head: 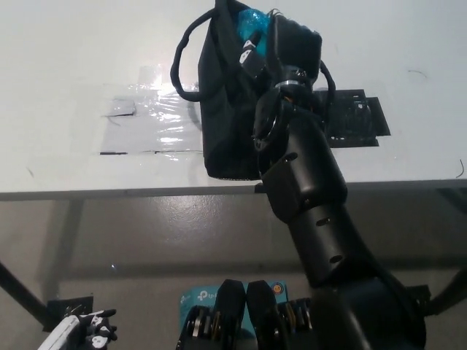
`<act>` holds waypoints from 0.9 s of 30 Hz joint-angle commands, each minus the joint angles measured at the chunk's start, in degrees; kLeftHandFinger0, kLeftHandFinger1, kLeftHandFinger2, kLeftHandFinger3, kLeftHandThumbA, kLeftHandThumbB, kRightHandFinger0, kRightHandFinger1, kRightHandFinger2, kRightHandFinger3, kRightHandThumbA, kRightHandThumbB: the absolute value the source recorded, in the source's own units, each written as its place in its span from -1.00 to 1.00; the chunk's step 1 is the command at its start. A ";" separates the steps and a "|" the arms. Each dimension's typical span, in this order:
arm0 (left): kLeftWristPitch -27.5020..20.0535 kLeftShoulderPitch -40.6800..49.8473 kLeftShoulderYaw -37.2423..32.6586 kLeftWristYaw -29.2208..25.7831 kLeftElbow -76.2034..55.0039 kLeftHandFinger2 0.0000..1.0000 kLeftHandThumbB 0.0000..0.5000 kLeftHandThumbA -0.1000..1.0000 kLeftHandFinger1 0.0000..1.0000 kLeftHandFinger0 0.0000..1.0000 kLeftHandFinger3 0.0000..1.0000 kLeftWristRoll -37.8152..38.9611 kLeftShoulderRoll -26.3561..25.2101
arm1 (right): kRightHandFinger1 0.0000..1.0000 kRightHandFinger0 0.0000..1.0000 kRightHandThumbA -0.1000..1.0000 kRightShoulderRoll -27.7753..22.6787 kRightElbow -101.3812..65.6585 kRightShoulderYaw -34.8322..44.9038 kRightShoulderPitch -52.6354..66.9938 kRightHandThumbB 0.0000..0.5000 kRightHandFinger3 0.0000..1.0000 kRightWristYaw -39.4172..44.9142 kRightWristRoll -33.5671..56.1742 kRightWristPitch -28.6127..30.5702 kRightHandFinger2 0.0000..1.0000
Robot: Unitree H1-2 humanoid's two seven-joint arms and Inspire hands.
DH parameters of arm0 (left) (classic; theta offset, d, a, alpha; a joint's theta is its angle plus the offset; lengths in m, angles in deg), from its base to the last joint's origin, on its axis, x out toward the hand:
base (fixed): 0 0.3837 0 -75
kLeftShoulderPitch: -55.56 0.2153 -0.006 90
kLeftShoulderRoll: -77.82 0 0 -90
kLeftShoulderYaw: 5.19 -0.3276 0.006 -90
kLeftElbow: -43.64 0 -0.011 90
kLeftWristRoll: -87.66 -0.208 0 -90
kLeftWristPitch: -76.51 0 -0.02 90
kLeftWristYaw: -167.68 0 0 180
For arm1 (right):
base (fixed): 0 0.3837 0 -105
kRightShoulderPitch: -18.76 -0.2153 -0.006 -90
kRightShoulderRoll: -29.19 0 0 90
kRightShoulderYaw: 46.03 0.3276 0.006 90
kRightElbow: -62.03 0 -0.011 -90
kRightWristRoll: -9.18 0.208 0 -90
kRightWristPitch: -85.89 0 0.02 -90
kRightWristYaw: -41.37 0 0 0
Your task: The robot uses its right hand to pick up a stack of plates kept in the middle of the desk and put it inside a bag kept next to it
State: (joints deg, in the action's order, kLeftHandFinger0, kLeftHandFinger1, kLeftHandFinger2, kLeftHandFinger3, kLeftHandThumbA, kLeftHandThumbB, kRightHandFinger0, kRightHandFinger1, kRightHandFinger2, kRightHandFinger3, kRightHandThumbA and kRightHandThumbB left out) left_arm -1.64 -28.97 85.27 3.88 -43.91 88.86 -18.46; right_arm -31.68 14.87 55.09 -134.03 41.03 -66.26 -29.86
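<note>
A black bag [222, 109] with loop handles stands upright on the white desk [66, 65], near its front edge. At the bag's open mouth a blue stack of plates [248, 22] shows in part, with the rest hidden by the bag and my arm. My black right hand [290, 45] sits at the bag's mouth, right beside the blue stack. The wrist blocks its fingers, so its hold is unclear. My white left hand [80, 332] rests low at the bottom left, below the desk.
A shiny taped patch [146, 117] lies on the desk left of the bag, and a black patch [357, 117] lies to its right. The desk's front edge [109, 193] crosses the picture. A blue box [201, 295] lies on the floor below.
</note>
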 commanded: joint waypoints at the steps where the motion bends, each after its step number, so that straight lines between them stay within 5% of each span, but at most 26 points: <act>1: -1.85 0.24 -0.32 0.09 -0.51 0.72 -0.31 -1.00 0.58 0.61 0.91 -0.64 -0.81 | 1.00 1.00 1.00 0.66 0.93 3.71 -0.09 1.00 1.00 10.62 -6.07 -1.18 1.00; 27: -1.89 0.89 -0.20 0.08 0.35 0.71 -0.24 -1.00 0.60 0.64 0.79 -0.73 -0.97 | 1.00 1.00 1.00 -0.80 -3.37 6.41 -8.97 1.00 1.00 14.35 -7.82 -1.18 1.00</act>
State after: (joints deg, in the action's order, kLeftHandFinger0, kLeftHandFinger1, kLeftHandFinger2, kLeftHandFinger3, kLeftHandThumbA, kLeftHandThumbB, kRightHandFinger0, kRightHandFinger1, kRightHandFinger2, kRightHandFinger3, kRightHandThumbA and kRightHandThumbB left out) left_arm -1.83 -28.59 85.35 3.88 -43.30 88.84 -18.44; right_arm -32.21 13.76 60.08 -137.98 52.46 -73.92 -30.10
